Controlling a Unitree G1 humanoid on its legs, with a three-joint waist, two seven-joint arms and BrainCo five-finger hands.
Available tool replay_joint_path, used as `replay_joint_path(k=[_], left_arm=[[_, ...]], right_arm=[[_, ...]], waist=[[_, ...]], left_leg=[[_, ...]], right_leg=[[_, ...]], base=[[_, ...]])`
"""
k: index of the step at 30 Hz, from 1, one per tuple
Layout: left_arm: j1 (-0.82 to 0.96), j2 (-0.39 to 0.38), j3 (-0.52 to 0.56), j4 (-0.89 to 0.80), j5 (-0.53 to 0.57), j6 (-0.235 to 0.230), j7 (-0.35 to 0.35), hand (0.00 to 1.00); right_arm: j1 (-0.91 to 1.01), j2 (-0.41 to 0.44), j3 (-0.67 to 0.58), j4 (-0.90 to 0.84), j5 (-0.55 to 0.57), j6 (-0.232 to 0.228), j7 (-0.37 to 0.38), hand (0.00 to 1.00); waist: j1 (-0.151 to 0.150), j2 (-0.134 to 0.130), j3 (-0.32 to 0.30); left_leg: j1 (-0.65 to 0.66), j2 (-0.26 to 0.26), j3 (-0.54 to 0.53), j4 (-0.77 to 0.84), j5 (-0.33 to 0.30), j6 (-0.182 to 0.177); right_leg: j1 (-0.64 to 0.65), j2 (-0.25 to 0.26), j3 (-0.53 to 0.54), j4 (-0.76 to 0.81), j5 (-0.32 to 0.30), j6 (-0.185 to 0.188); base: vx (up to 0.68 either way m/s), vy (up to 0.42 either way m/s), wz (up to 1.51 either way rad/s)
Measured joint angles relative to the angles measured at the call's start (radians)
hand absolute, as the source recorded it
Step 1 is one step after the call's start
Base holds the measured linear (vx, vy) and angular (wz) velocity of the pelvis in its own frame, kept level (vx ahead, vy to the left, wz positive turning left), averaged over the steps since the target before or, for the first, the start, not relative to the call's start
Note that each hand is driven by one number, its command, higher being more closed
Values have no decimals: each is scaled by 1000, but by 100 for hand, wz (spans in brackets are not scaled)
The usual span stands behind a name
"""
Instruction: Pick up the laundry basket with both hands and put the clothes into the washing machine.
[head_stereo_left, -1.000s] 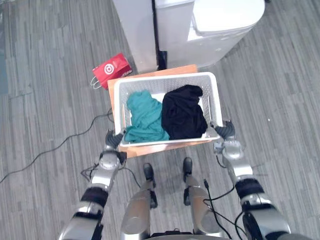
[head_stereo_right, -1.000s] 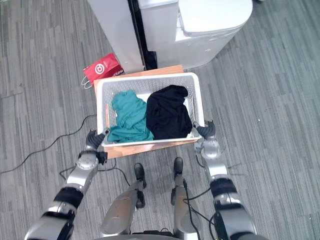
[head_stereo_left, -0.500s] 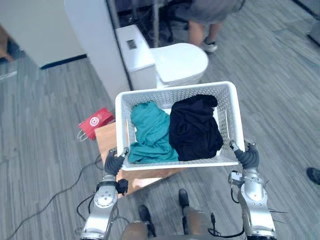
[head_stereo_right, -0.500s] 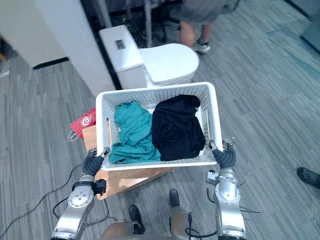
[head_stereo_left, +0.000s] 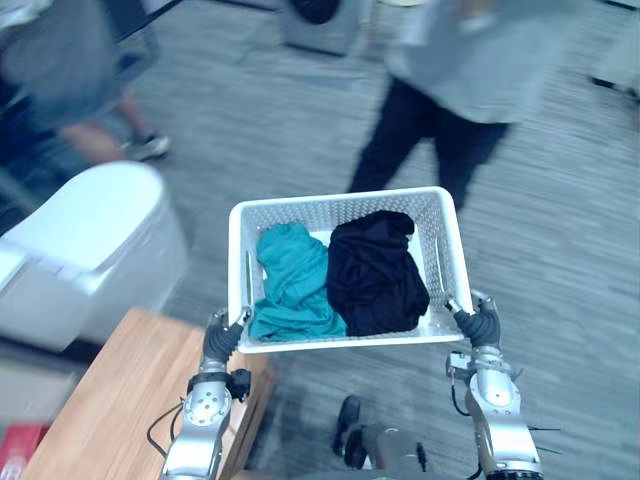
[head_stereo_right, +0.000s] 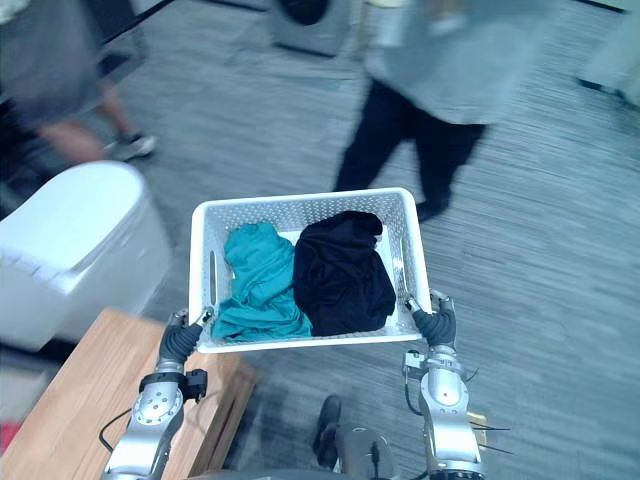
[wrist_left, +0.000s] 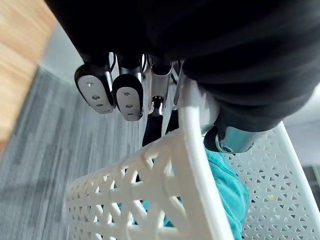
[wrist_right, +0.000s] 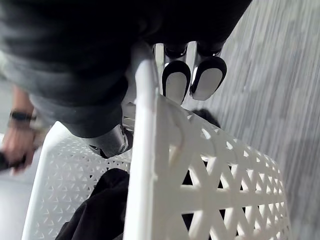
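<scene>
A white perforated laundry basket (head_stereo_left: 340, 343) hangs in the air in front of me, clear of the floor. It holds a teal garment (head_stereo_left: 295, 280) on its left and a black garment (head_stereo_left: 375, 275) on its right. My left hand (head_stereo_left: 220, 340) is curled round the rim at the basket's near left corner, and my right hand (head_stereo_left: 482, 325) grips the near right corner. In the left wrist view the fingers (wrist_left: 125, 90) hook over the rim (wrist_left: 192, 150). The right wrist view shows fingers (wrist_right: 175, 82) wrapped over the rim (wrist_right: 145, 150). The white toilet, lid closed, stands at the left.
A low wooden table (head_stereo_left: 110, 400) lies at the lower left, beneath my left arm. One person in dark trousers (head_stereo_left: 450, 100) stands just beyond the basket, and another person (head_stereo_left: 70, 70) stands at the upper left behind the toilet. Grey plank floor stretches to the right.
The basket has come up off the wooden table in both hands. My view has swung round, so the toilet and table now sit at the left and people show ahead.
</scene>
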Motion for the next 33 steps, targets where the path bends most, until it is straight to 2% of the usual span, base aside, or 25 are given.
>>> replay_joint_path(k=[1, 2, 3, 4, 5, 6, 8, 10, 11, 13, 14, 15, 17, 19, 21, 22, 23, 24, 25, 26, 27, 28, 29, 30, 33], left_arm=[[-1, 0, 2, -1, 0, 0, 1, 100], [-2, -1, 5, 3, -1, 0, 2, 100], [-11, 6, 11, 4, -1, -1, 4, 100], [-25, 4, 11, 10, -1, 0, 2, 100], [-34, -12, 10, 5, 0, 0, 1, 100], [-30, -26, 14, 5, 0, 7, 1, 100], [-6, -21, 22, 5, 0, 18, 0, 100], [14, -19, 23, 5, 0, 18, -2, 100], [20, -12, 22, 5, 0, 19, -2, 100], [34, 6, 19, 5, 0, 25, -2, 100], [43, 6, 19, 5, 0, 26, -2, 100], [44, 11, 19, 2, 0, 27, 0, 100], [42, 25, 14, -13, 0, 27, -1, 100], [30, 45, -10, -12, 0, 31, -2, 100], [29, 48, -12, -11, 0, 32, -5, 100], [31, 53, -17, -11, 0, 33, -5, 100], [31, 43, -20, -4, 1, 33, -6, 100], [32, 25, -19, -1, 3, 35, -6, 100], [27, 6, -25, 12, 14, 39, -7, 100], [23, 2, -25, 16, 17, 38, -7, 100], [18, -3, -24, 19, 18, 39, -7, 100], [21, -11, -26, 27, 18, 40, -8, 100], [22, -17, -33, 33, 19, 41, -9, 100], [29, -16, -42, 38, 19, 42, -9, 100], [43, -18, -43, 8, -1, 37, -9, 100]], right_arm=[[-3, -18, 18, -5, 0, -1, 0, 100], [-1, -19, 23, -4, 1, -1, -1, 100], [1, -9, 25, -5, 2, 0, -9, 100], [-1, -12, 17, -1, 2, 0, -13, 100], [-7, -25, 7, 2, 6, 0, -19, 100], [-11, -22, 8, 6, 11, 2, -21, 100], [9, 7, 13, 7, 10, 2, -20, 100], [30, 35, 17, 9, 8, 0, -17, 100], [28, 43, 15, 28, 2, 1, -8, 100], [26, 51, 18, 59, -3, 1, 1, 100], [27, 57, 19, 67, -7, 1, 5, 100], [24, 60, 18, 66, -12, -1, 12, 100], [20, 57, 13, 65, -12, -2, 19, 100], [19, 54, 1, 64, -12, -2, 19, 100], [21, 55, -4, 63, -13, 1, 19, 100], [28, 54, -4, 60, -13, 2, 19, 100], [42, 47, -5, 54, -16, 2, 19, 100], [46, 39, -7, 55, -16, 3, 19, 100], [45, 31, -18, 55, -16, 9, 20, 100], [41, 26, -19, 55, -16, 9, 20, 100], [39, 21, -18, 48, -16, 11, 20, 100], [46, 18, -14, 43, -16, 22, 20, 100], [51, 13, -16, 42, -15, 27, 17, 100], [62, 13, -18, 25, -11, 27, 10, 100], [105, 14, -16, -79, -9, 23, 1, 100]], waist=[[2, 20, 4], [5, 31, 4], [6, 32, 7], [-1, 45, 8], [-2, 54, 4], [4, 52, 5], [22, 11, -2], [21, -20, -13], [20, -23, -11], [15, -27, -7], [12, -16, -5], [-1, -7, -4], [-5, 2, 1], [-11, 13, 10], [-50, -16, 16], [-59, -26, 15], [-60, -19, 9], [-57, 6, 1], [-58, 57, -18], [-57, 72, -15], [-56, 87, -1], [-54, 100, 6], [-46, 105, 13], [-29, 94, 24], [3, 59, 34]], left_leg=[[-51, -31, -60, -215, 48, -82], [-57, -27, -54, -263, 124, -90], [-51, -30, -27, -244, 110, -101], [-79, -25, -31, -209, 103, -110], [-118, -23, -25, -205, 107, -107], [-133, -30, 1, -247, 147, -50], [-62, -60, 40, -295, 156, 22], [7, -108, 61, -318, 132, 50], [54, -133, 61, -331, 115, 58], [162, -165, 40, -385, 86, 81], [227, -168, 25, -429, 78, 85], [275, -160, -3, -477, 72, 79], [330, -127, -19, -525, 53, 59], [404, -93, -31, -588, 43, 40], [520, -99, -32, -642, 32, -6], [570, -101, -36, -647, 12, -41], [620, -91, -48, -644, -6, -68], [629, -62, -54, -618, -9, -74], [567, 0, -62, -437, 16, -113], [523, 30, -61, -329, 53, -137], [438, 73, -61, -129, 173, -149], [318, 141, -65, 135, 394, -173], [227, 188, -59, 328, 369, -161], [140, 201, -45, 479, 291, -112], [-35, 167, 57, 397, 154, -37]], right_leg=[[47, 10, 36, -57, 9, 24], [66, 19, 58, -74, 5, 43], [44, 8, 114, 52, -54, 60], [50, 9, 109, 32, -67, 71], [53, 4, 105, 8, -72, 72], [61, -7, 108, 21, -103, 90], [40, -47, 121, 158, -204, 124], [-34, -98, 130, 419, -314, 262], [-103, -131, 127, 643, -326, 421], [-186, -194, 82, 913, -297, 384], [-221, -238, 16, 967, -314, 302], [-264, -261, -36, 941, -333, 233], [-343, -256, -77, 790, -335, 205], [-396, -236, -78, 513, -242, 206], [-421, -255, -36, 153, -49, 258], [-419, -259, -25, 101, -32, 245], [-423, -239, -2, 132, 66, 210], [-431, -221, -2, 184, 128, 188], [-446, -188, -41, 281, 150, 157], [-438, -167, -53, 304, 116, 144], [-402, -145, -71, 324, 69, 121], [-323, -118, -93, 314, 23, 100], [-246, -98, -109, 292, 0, 88], [-140, -90, -120, 252, -6, 79], [69, -106, -114, 119, -111, 84]], base=[[240, 162, -142], [360, 140, -152], [405, 129, -64], [431, 163, -32], [352, 223, 12], [309, 205, -2], [433, 151, -7], [519, 125, 16], [521, 129, 33], [514, 82, 34], [477, 12, 35], [470, -8, 36], [501, -67, 21], [604, -140, 20], [759, -231, 39], [728, -236, 26], [629, -184, 9], [810, -234, 1], [647, -184, -5], [764, -296, -2], [724, -309, 5], [840, -346, 19], [787, -266, 23], [633, -183, 18], [597, -109, 23]])
